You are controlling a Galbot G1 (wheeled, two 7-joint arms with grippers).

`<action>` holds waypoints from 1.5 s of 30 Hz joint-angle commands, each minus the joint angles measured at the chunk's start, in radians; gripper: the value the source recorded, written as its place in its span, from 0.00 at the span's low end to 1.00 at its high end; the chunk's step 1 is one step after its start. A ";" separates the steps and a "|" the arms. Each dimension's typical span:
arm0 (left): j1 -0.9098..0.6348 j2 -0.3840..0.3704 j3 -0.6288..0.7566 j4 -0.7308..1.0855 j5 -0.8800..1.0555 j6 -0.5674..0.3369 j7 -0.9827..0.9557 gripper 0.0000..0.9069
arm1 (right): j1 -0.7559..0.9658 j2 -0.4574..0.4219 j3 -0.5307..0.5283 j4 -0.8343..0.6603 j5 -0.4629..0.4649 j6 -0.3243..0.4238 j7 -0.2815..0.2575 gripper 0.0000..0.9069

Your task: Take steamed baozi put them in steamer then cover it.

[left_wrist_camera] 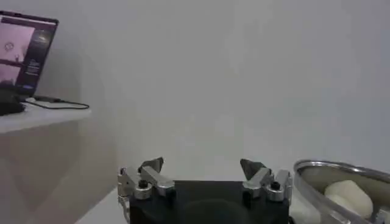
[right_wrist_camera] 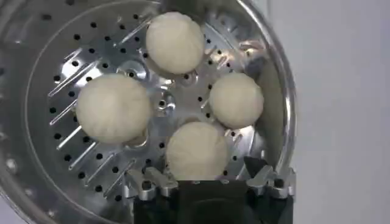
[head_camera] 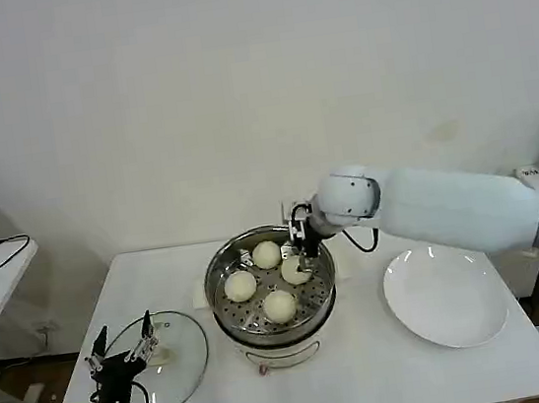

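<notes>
The steamer [head_camera: 221, 267] stands mid-table, shiny steel on a white base. Four steamed baozi lie on its perforated tray [right_wrist_camera: 73, 79]: one at the far side [head_camera: 266, 254], one left [head_camera: 240, 286], one right [head_camera: 294, 273], one near [head_camera: 279, 305]. My right gripper [head_camera: 305, 259] hangs inside the pot rim over the right-hand baozi [right_wrist_camera: 198, 149]; its open fingers [right_wrist_camera: 261, 175] stand either side of that bun with gaps. The cover [head_camera: 177, 368], clear glass with a beige handle, lies flat on the table at the left. My left gripper [head_camera: 122, 348] stands open and empty high above the cover's near-left part.
A white plate [head_camera: 446, 295] lies bare to the right of the steamer. A side table with a laptop [left_wrist_camera: 24, 58] and cables stands off to the left. In the left wrist view the steamer rim [left_wrist_camera: 341, 169] and a baozi [left_wrist_camera: 347, 198] show beside my left gripper [left_wrist_camera: 203, 170].
</notes>
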State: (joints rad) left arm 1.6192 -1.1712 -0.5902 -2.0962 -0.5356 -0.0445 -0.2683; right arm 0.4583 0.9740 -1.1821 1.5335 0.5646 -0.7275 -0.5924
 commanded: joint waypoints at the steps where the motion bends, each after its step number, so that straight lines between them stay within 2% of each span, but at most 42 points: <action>1: 0.001 0.012 -0.002 0.002 -0.003 0.004 0.000 1.00 | 0.017 -0.136 0.126 0.138 0.031 0.001 0.084 1.00; 4: 0.001 0.016 -0.002 0.007 -0.001 0.009 -0.001 1.00 | -0.009 -0.196 0.175 0.190 0.030 0.002 0.168 1.00; 9: -0.003 0.019 -0.001 0.013 0.008 0.033 -0.005 1.00 | -0.101 -0.312 0.265 0.271 0.034 0.058 0.380 1.00; 10: -0.003 0.020 0.000 0.013 0.007 0.039 -0.007 1.00 | -0.129 -0.332 0.280 0.277 0.031 0.077 0.394 1.00; 11: -0.003 0.020 0.001 0.012 0.008 0.040 -0.007 1.00 | -0.184 -0.364 0.328 0.286 0.028 0.108 0.441 1.00; 13: -0.002 0.020 0.004 0.011 0.011 0.041 -0.006 1.00 | -0.296 -0.410 0.425 0.294 -0.010 0.164 0.495 1.00; 15: -0.002 0.019 0.006 0.013 0.013 0.042 -0.006 1.00 | -0.489 -0.458 0.618 0.310 -0.042 0.219 0.550 1.00; 16: -0.001 0.019 0.007 0.014 0.014 0.042 -0.006 1.00 | -0.499 -0.467 0.639 0.311 -0.048 0.228 0.550 1.00; 17: -0.002 0.018 0.008 0.017 0.016 0.042 -0.006 1.00 | -0.608 -0.484 0.752 0.324 -0.072 0.270 0.575 1.00; 18: -0.002 0.018 0.011 0.019 0.019 0.042 -0.006 1.00 | -0.708 -0.495 0.850 0.338 -0.109 0.310 0.578 1.00; 19: -0.002 0.017 0.013 0.020 0.024 0.042 -0.005 1.00 | -0.755 -0.495 0.884 0.343 -0.127 0.325 0.582 1.00; 20: -0.003 0.015 0.017 0.022 0.027 0.043 -0.005 1.00 | -0.888 -0.489 1.049 0.365 -0.171 0.354 0.581 1.00; 21: -0.004 0.013 0.020 0.023 0.030 0.043 -0.005 1.00 | -0.994 -0.478 1.164 0.385 -0.187 0.372 0.578 1.00; 23: -0.005 0.006 0.025 0.026 0.037 0.043 -0.004 1.00 | -1.177 -0.435 1.333 0.427 -0.201 0.398 0.578 1.00; 24: -0.005 0.003 0.027 0.028 0.045 0.042 -0.003 1.00 | -1.297 -0.388 1.477 0.440 -0.229 0.426 0.568 1.00; 27: -0.003 0.000 0.031 0.036 0.067 0.039 0.001 1.00 | -1.531 -0.251 1.709 0.470 -0.302 0.526 0.535 1.00; 29: 0.000 0.003 0.031 0.041 0.092 0.035 0.004 1.00 | -1.668 -0.174 1.839 0.480 -0.323 0.641 0.511 1.00; 31: 0.000 0.006 0.030 0.043 0.121 0.038 -0.003 1.00 | -1.768 -0.053 1.976 0.465 -0.372 0.765 0.469 1.00; 32: 0.000 0.006 0.030 0.043 0.128 0.043 -0.006 1.00 | -1.784 -0.018 2.020 0.458 -0.385 0.790 0.467 1.00; 34: 0.002 0.007 0.030 0.041 0.181 0.084 -0.016 1.00 | -1.849 0.127 2.094 0.435 -0.400 0.863 0.434 1.00; 35: 0.006 0.011 0.030 0.038 0.191 0.089 -0.019 1.00 | -1.858 0.136 2.104 0.433 -0.399 0.874 0.428 1.00; 37: 0.017 0.020 0.030 0.030 0.274 0.124 -0.032 1.00 | -1.926 0.235 2.168 0.411 -0.357 0.967 0.395 1.00; 39: 0.026 0.032 0.029 0.028 0.321 0.132 -0.039 1.00 | -1.974 0.260 2.182 0.408 -0.324 1.017 0.382 1.00; 42: 0.044 0.052 0.010 0.030 0.499 0.181 -0.036 1.00 | -2.052 0.291 2.198 0.417 -0.261 1.082 0.361 1.00; 45: 0.071 0.059 -0.018 0.060 0.785 0.147 0.019 1.00 | -2.113 0.322 2.206 0.429 -0.237 1.114 0.339 1.00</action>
State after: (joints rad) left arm 1.6467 -1.1374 -0.5726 -2.0636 -0.2939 0.0593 -0.2957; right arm -1.2700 1.0549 0.7128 1.9455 0.2888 0.0995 -0.1888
